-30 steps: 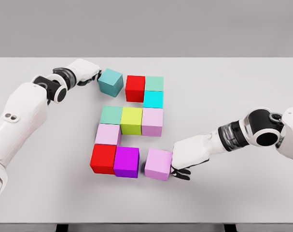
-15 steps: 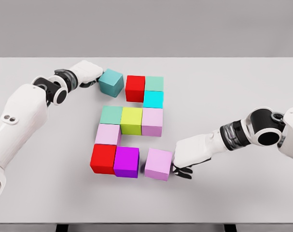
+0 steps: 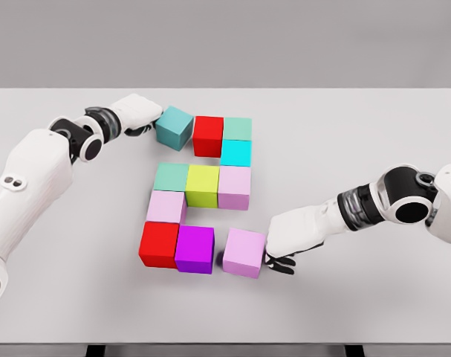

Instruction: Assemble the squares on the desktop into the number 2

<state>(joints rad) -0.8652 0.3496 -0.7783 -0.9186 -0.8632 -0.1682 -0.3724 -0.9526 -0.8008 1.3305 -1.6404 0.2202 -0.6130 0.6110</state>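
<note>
Eleven coloured blocks lie on the grey worktop [image 3: 359, 126], most of them already packed into a stepped figure at its middle. In the far row a teal block [image 3: 174, 126], turned slightly askew, sits just left of a red block [image 3: 208, 135], its right corner at or almost at the red one; a pale green block [image 3: 238, 129] is right of the red, with a cyan block [image 3: 236, 152] just nearer. The middle row runs green block [image 3: 171, 177], yellow-green block [image 3: 202, 185], lilac block [image 3: 234, 187]. A pink block [image 3: 166, 207] sits below the green one, and the near row has a second red block [image 3: 159, 244] beside a purple block [image 3: 195, 249]. A light purple block [image 3: 244, 252] stands a small gap to the right of the purple one. The left hand [image 3: 140, 114] presses against the teal block's left side, its fingers hidden, so their state cannot be told. The right hand [image 3: 288, 236] rests against the light purple block's right face, dark fingers [image 3: 281, 264] curled loosely on the worktop, not wrapped around it.
</note>
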